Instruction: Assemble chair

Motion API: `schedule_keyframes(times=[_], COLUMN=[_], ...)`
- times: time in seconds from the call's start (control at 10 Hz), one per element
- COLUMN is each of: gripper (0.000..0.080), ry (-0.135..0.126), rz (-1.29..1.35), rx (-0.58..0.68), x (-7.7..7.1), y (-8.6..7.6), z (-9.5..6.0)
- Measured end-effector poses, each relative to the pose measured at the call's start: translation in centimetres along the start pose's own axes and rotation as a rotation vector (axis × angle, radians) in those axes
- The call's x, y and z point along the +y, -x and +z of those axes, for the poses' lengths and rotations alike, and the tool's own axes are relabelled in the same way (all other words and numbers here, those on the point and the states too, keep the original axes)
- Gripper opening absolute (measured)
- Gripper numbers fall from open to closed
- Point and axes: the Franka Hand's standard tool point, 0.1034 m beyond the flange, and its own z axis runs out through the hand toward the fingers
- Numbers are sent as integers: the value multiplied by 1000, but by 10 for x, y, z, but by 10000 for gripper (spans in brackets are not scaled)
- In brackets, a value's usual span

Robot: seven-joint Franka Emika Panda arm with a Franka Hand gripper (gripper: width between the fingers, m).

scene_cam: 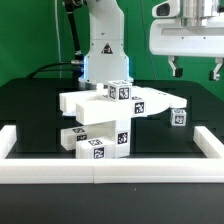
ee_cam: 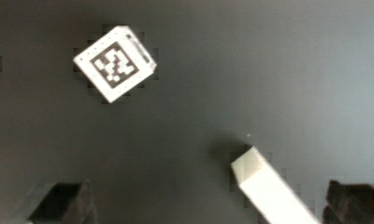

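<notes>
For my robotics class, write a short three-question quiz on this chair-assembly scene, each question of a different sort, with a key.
1. True or false: the gripper is clamped on a chair piece.
2. Multiple choice: in the exterior view, where does the gripper hang?
A. Low, among the stacked pieces
B. High on the exterior view's right, above the table
C. Resting on the border rail
3. Fill in: the white chair pieces lie on a ___ table top.

Key
1. False: its jaws stand open and hold nothing.
2. B: it hangs high, above the small tagged block, clear of the border rail.
3. Black.
</notes>
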Motion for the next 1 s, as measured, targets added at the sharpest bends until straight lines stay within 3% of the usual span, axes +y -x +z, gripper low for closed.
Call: schedule_keyframes(times=[0.5, 1.0], gripper=[649, 649], ry=[3, 25], rz=[-380, -392], rx=[4, 20], x=[4, 17], y=[-2, 10], z=[2, 21])
